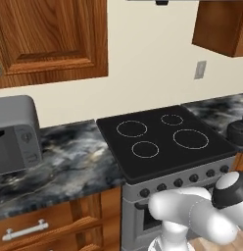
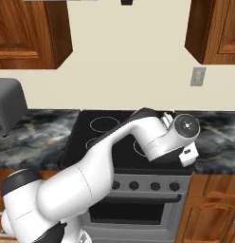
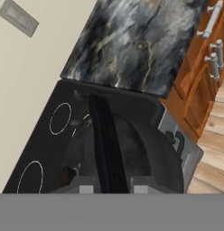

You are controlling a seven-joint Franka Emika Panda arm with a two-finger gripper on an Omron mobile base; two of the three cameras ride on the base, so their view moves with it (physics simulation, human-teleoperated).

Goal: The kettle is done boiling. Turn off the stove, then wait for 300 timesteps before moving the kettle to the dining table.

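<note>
The gripper [image 3: 113, 187] is nearly closed, its tips pinched on either side of the dark handle [image 3: 102, 135] that arches over the kettle [image 3: 141, 153]. The kettle sits at the right edge of the stove [image 1: 162, 159], beside the marbled counter [image 3: 132, 40]; I cannot tell whether it is lifted or resting. The four burner rings are bare. It looks like a rigid, smooth metal body, probably heavy if full of water, so it is likely to swing under the handle and slosh during the carry. The handle's middle, above the knobbed top, seems the right place to grip, since it keeps the body hanging level. The rounded sides are too wide and slick for these fingers.
</note>
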